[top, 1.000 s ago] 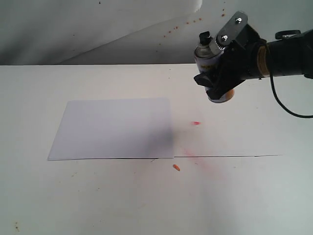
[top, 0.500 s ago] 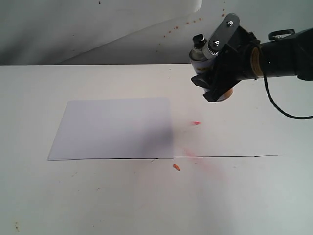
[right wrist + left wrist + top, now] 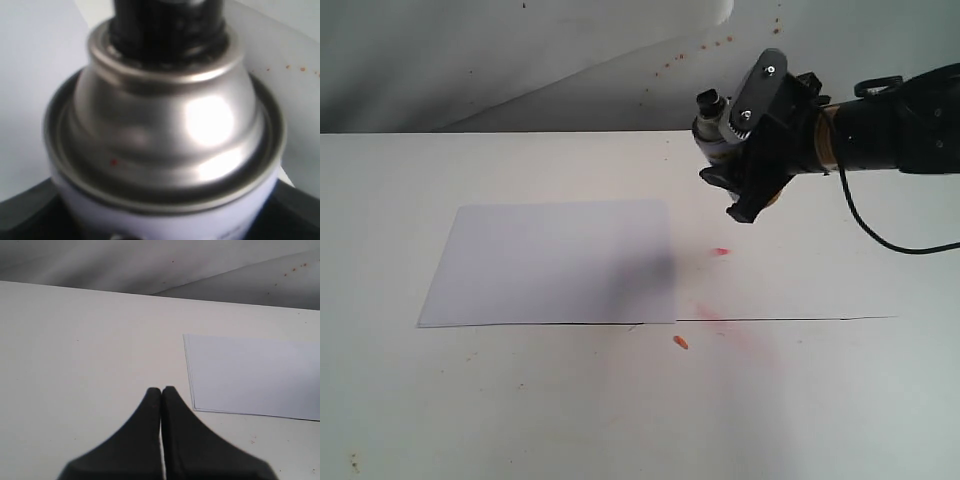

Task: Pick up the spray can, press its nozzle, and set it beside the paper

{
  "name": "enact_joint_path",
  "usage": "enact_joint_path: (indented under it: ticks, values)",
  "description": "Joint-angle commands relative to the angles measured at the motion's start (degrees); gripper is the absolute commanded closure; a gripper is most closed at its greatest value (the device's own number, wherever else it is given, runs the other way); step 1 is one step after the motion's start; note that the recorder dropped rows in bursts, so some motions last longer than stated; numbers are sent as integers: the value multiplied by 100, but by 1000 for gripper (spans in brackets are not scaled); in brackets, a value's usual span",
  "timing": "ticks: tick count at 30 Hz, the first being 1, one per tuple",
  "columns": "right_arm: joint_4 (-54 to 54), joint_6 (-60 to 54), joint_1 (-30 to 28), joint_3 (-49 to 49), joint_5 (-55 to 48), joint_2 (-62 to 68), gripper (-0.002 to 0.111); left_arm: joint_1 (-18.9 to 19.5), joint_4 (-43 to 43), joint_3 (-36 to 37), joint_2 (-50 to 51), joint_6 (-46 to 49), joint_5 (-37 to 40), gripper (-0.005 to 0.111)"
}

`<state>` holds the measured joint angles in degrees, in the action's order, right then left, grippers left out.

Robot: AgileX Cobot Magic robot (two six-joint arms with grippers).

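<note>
Pressing its fingers together on nothing, the left tool (image 3: pixel 161 389) sits over the white bench (image 3: pixel 75 350), the paper (image 3: pixel 250 375) lying flat just beyond it. Nearest in the exterior view is an orange fleck (image 3: pixel 681 342), then the paper, then farther back to its right the right tool (image 3: pixel 752 160), clamped around the spray can (image 3: pixel 718 148), held tilted off the bench with its black nozzle (image 3: pixel 708 100) uppermost.
</note>
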<state>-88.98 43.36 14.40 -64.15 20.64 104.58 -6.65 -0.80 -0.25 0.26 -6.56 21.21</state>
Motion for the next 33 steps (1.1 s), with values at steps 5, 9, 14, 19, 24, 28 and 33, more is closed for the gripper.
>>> enact_joint_path:
  ticks: [5, 9, 14, 19, 24, 28, 33]
  values:
    - [2641, -2641, 193, -66, -2005, 99, 108, -29, -26, 25, -26, -5, -65, 107]
    - [4257, -3809, 375, -66, -2935, 52, 108, -29, -26, 25, -26, -5, -65, 107]
    - [5824, -5871, 684, -66, -3124, -30, 108, -29, -26, 25, -26, -5, -65, 107]
    - [6848, -7054, 971, -546, -3261, -88, 108, -29, -26, 25, -26, -5, -65, 107]
    - [6932, -7334, 1095, -1539, -4176, 108, 108, -29, -26, 25, -26, -5, -65, 107]
    - [7112, -7687, 1254, -2425, -5234, 557, 108, -29, -26, 25, -26, -5, -65, 107]
    - [8030, -8794, 1712, -3265, -6437, 1284, 108, -29, -26, 25, -26, -5, -65, 107]
